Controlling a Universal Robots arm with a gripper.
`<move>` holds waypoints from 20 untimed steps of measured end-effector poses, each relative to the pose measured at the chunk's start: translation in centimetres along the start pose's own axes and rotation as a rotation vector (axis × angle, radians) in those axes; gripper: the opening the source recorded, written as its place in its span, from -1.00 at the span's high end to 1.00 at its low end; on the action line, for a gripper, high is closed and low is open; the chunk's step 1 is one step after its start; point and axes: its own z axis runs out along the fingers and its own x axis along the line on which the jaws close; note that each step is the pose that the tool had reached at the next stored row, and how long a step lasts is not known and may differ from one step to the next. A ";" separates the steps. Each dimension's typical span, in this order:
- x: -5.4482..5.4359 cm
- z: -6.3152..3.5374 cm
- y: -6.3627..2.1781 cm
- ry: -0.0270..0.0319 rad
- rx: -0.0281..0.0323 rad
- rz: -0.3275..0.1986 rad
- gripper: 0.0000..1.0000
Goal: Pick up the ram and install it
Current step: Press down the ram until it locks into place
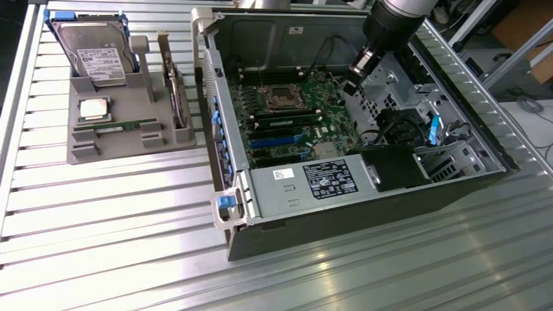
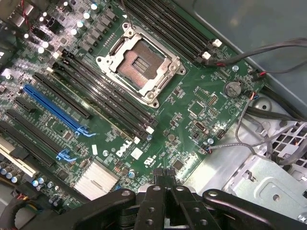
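Claw [image 2: 166, 184] pressed together, apparently empty, above the motherboard [image 2: 192, 103]; ram [image 1: 124, 126] lies in the holder [image 1: 129, 139]

Claw [image 1: 361, 65] hangs inside the open computer case [image 1: 259, 194] (above its motherboard [image 1: 285, 123]).

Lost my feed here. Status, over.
Gripper shut, above the motherboard. Ram lying in the gray tray, outside the case. Nothing on it.

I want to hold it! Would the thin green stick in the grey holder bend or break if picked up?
Probably stiff, not floppy: the ram looks like a flat thin board. Likely light, being far slimmer than the hard drive nearby. Maybe fragile, since it is so thin.
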 end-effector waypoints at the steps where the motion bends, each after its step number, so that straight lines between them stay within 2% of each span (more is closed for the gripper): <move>1: 0.0 0.00 0.00 0.0000 -0.0001 0.005 0.80; 20: 0.0 0.01 0.00 -0.0004 -0.0008 0.110 0.80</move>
